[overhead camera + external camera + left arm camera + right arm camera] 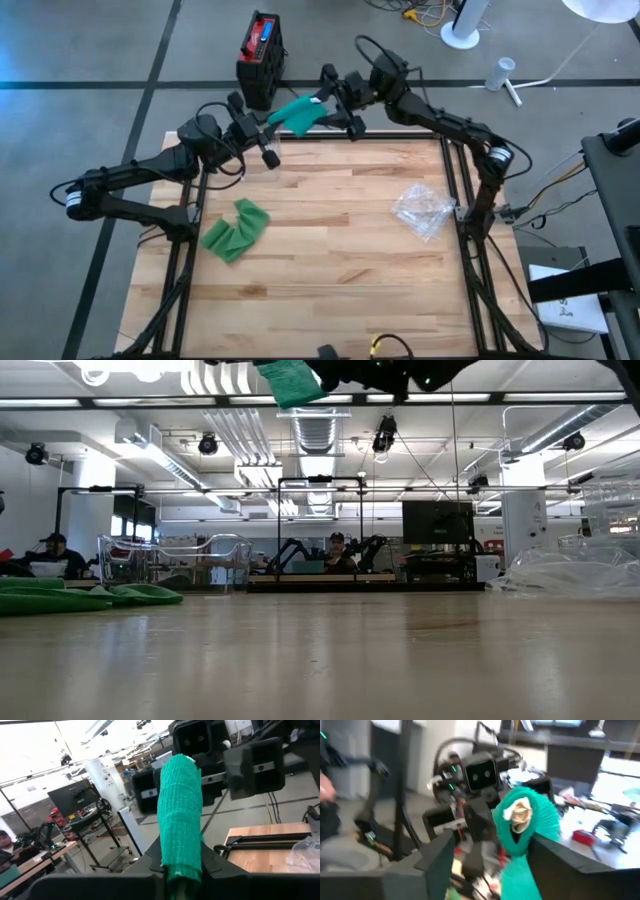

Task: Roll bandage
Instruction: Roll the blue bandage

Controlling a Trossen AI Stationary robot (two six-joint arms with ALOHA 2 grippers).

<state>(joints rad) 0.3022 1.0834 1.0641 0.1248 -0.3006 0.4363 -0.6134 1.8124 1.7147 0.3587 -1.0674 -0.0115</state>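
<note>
Bare wooden table (330, 250) fills the foreground of the low view, and every place below is given relative to it. On its left part a loose, crumpled green bandage (236, 229) is laid flat, untouched, and toward its right edge a clear plastic wrapper (424, 211) is seen. Above the table's far edge, well off the surface, a rolled green bandage (296, 116) is held in the air between the two arms. The left gripper (272, 122), reached in from the table's far left corner, is seen in its wrist view clamped together on one end of the roll, the cloth pinched between its dark fingers (150, 865). The right gripper (325, 104), brought in from the far right corner, is set at the roll's other end, where a pale core shows in its wrist view; its jaws appear to be spread to either side of the roll, though whether they touch it cannot be told. The step in hand is judged to be a handover or re-grip during rolling. It would be done well if the left clamp is kept firm, the roll is held level and tight, and the right jaws are closed squarely on the end so no layer is loosened.
</note>
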